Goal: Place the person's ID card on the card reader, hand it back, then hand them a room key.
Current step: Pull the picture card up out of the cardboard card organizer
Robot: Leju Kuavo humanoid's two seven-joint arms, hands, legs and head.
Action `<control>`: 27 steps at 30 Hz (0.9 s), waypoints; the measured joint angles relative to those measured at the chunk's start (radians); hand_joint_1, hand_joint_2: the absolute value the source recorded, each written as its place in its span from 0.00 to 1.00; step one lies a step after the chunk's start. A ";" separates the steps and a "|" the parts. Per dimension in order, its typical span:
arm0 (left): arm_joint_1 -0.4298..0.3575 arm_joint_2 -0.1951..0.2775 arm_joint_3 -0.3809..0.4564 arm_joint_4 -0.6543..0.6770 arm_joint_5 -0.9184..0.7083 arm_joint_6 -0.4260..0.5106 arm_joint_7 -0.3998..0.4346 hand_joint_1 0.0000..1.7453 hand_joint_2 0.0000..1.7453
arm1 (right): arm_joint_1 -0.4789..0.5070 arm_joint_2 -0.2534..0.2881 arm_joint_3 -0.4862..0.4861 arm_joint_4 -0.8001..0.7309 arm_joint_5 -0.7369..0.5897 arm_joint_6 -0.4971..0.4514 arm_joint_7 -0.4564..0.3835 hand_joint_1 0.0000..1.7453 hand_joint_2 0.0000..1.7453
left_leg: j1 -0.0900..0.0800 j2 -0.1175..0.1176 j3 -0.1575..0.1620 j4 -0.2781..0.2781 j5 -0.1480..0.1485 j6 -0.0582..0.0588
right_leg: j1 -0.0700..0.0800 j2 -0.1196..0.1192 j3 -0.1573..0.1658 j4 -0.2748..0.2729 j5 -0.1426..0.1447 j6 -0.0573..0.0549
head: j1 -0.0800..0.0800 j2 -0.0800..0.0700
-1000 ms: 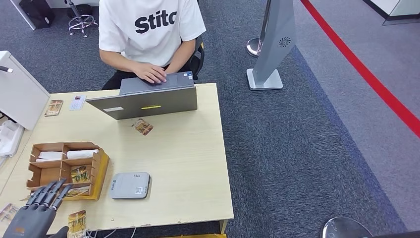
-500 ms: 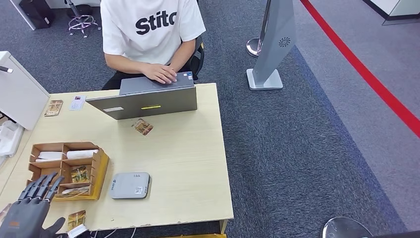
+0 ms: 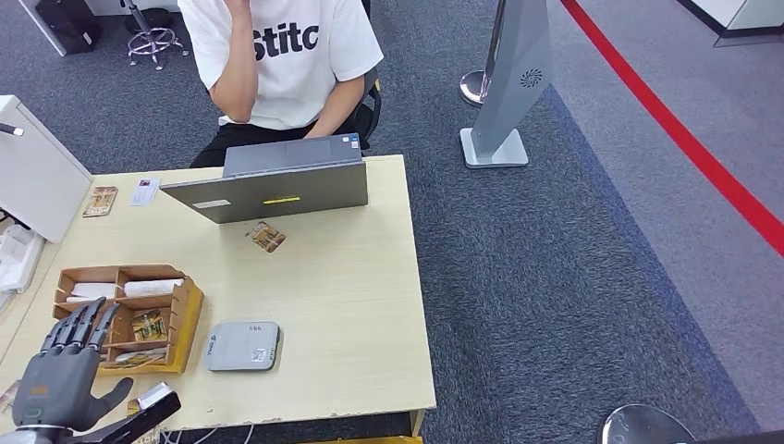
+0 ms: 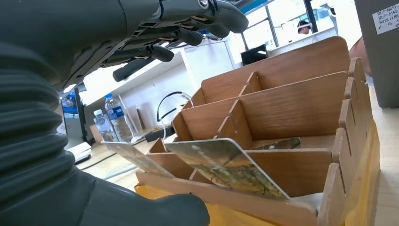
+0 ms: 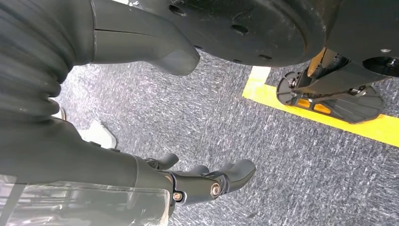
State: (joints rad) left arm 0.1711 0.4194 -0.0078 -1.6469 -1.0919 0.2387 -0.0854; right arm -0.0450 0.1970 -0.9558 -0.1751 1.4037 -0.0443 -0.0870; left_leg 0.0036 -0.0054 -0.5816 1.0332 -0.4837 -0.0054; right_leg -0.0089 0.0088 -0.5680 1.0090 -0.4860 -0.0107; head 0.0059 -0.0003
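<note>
My left hand (image 3: 67, 375) hovers at the table's near left corner, just in front of the wooden organizer box (image 3: 188, 310). Its fingers are spread, the thumb is out to the side, and it holds nothing. In the left wrist view, patterned cards (image 4: 226, 165) lean in the box's front compartments between thumb and fingers (image 4: 186, 35), untouched. The grey card reader (image 3: 243, 346) lies to the right of the box. One patterned card (image 3: 266, 237) lies in front of the laptop (image 3: 277, 190). My right hand (image 5: 207, 181) hangs over the floor, fingers loosely extended and empty.
A person in a white T-shirt (image 3: 282, 55) sits behind the laptop with one arm raised. At the far left lie a patterned card (image 3: 100, 200) and a white card (image 3: 145, 191). A white cabinet (image 3: 32, 171) stands at the left edge and a grey sign stand (image 3: 508, 83) on the carpet.
My left hand has risen toward the organizer box and its thumb has swung out over the card at the table's front edge. The person has lifted a hand off the laptop.
</note>
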 joint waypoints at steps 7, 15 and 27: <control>-0.034 -0.029 -0.002 0.023 -0.026 -0.013 -0.003 0.00 1.00 | -0.001 0.000 0.007 0.000 0.000 0.000 0.000 0.00 1.00 | 0.000 0.000 0.000 0.000 0.000 0.000 | 0.000 0.000 0.000 0.000 0.000 0.000 | 0.000 0.000; -0.036 -0.038 -0.011 0.032 -0.047 -0.035 0.010 0.00 1.00 | -0.001 0.001 0.010 0.000 -0.004 0.004 0.000 0.00 1.00 | 0.000 0.000 0.000 0.000 0.000 0.000 | 0.000 0.001 0.000 0.000 0.000 0.000 | 0.000 0.000; -0.036 -0.038 -0.033 0.038 -0.055 -0.035 0.012 0.00 1.00 | -0.001 0.001 0.010 0.000 -0.018 0.010 0.000 0.00 1.00 | 0.000 0.000 0.000 0.000 0.000 0.000 | 0.000 0.000 0.000 0.000 0.000 0.000 | 0.000 0.000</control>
State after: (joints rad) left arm 0.1346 0.3815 -0.0413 -1.6092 -1.1471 0.2033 -0.0730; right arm -0.0457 0.1976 -0.9457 -0.1751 1.3853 -0.0340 -0.0870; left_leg 0.0036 -0.0050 -0.5816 1.0332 -0.4837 -0.0054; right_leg -0.0089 0.0093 -0.5684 1.0090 -0.4860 -0.0107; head 0.0057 -0.0004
